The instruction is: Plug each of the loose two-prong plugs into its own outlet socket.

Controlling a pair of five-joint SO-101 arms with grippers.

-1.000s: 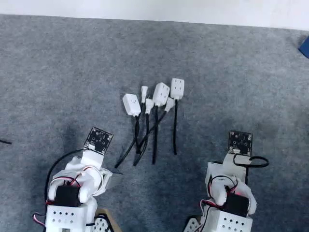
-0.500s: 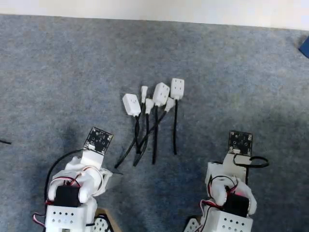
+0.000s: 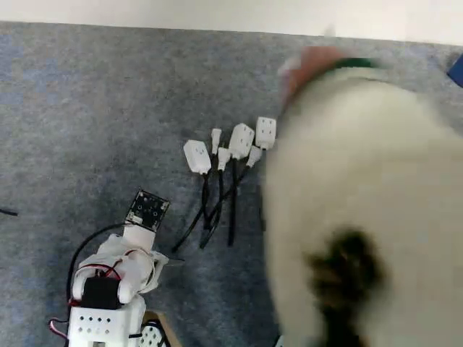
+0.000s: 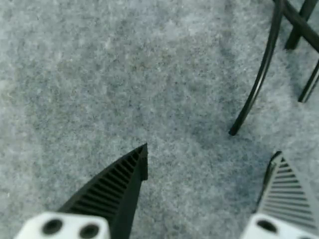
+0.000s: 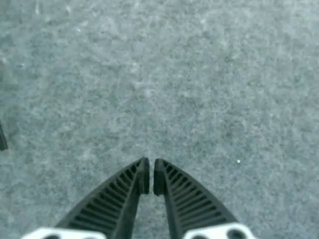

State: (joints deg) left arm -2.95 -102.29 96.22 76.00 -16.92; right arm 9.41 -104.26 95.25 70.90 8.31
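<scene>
Your left jaws are wide apart over the grey tabletop (image 4: 99, 74), holding nothing, with the end of a black cord (image 4: 260, 84) near them. Your right jaws are squeezed together on nothing. The three white sockets (image 3: 241, 139) and three small plugs (image 3: 223, 155) lie in a bunch ahead of the left arm (image 3: 119, 271), beside a big white blurry shape (image 3: 362, 202).

Rough felt mat (image 3: 87, 108), smooth white plastic sockets (image 3: 197, 156), matt black cords (image 4: 260, 79)
</scene>
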